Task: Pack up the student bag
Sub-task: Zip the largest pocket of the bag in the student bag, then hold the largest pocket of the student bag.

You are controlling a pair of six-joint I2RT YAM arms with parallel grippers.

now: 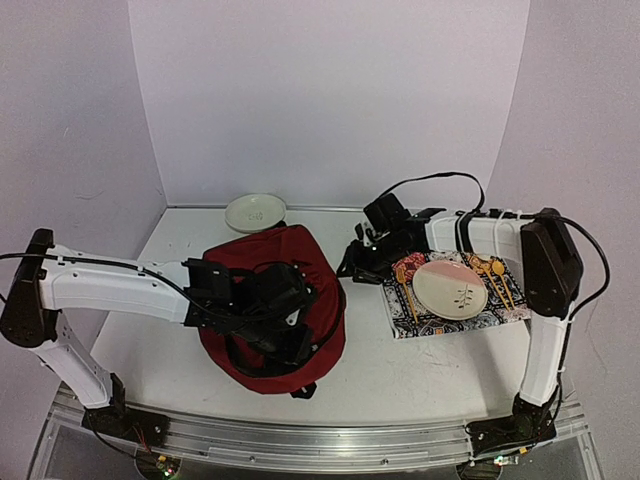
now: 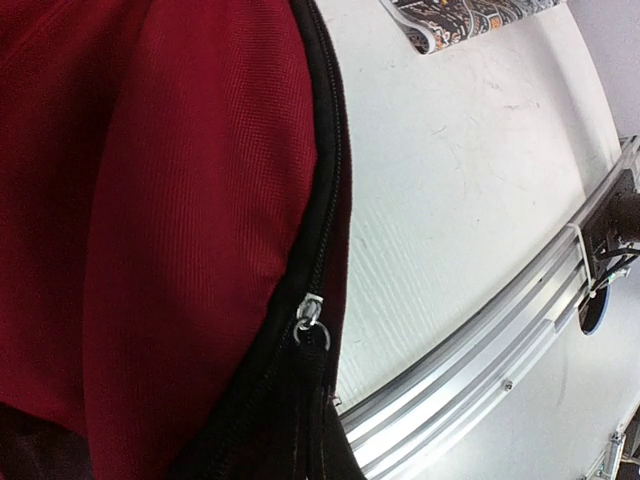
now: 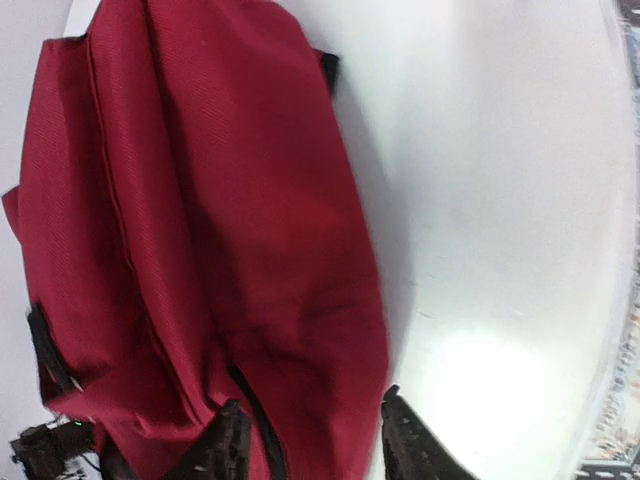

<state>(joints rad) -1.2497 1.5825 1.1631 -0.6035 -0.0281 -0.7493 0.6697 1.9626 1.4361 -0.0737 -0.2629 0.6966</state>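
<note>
**A:** Where's the student bag (image 1: pixel 268 330), and what worries you?

**B:** In the top view it lies slumped just left of the table's (image 1: pixel 410 375) middle, zip opening up. The left gripper (image 1: pixel 275 295) is over its top and closed right down. Its wrist camera shows just the tips of its fingers, so I can't tell what it has pinched, if anything. That view shows red cloth and the zip slider (image 2: pixel 310 320). The right gripper (image 3: pixel 315 445) is at the bag's 2 o'clock edge. Its fingers (image 3: pixel 225 440) stand partly apart with the red side panel running between them, and I'd judge nothing is clamped.

**A:** So what goes wrong?

**B:** The cloth is soft. If the right jaws close on one loose fold and pull, the whole bag may slide rather than open. The black-edged zip opening lies right under the left wrist and could snag a finger. A drag toward 3 o'clock would also carry the bag into the plate (image 1: pixel 450 288) and the gold spoons (image 1: pixel 492 275) on the patterned mat (image 1: pixel 405 318).

**A:** And the bowl (image 1: pixel 255 212)?

**B:** It's at the bag's 12 o'clock, close by, so a push away from the arms could knock it.

**A:** Any brand or lettering?

**B:** None I can read. There's no label on the bag, and the mat shows only ornament
</note>
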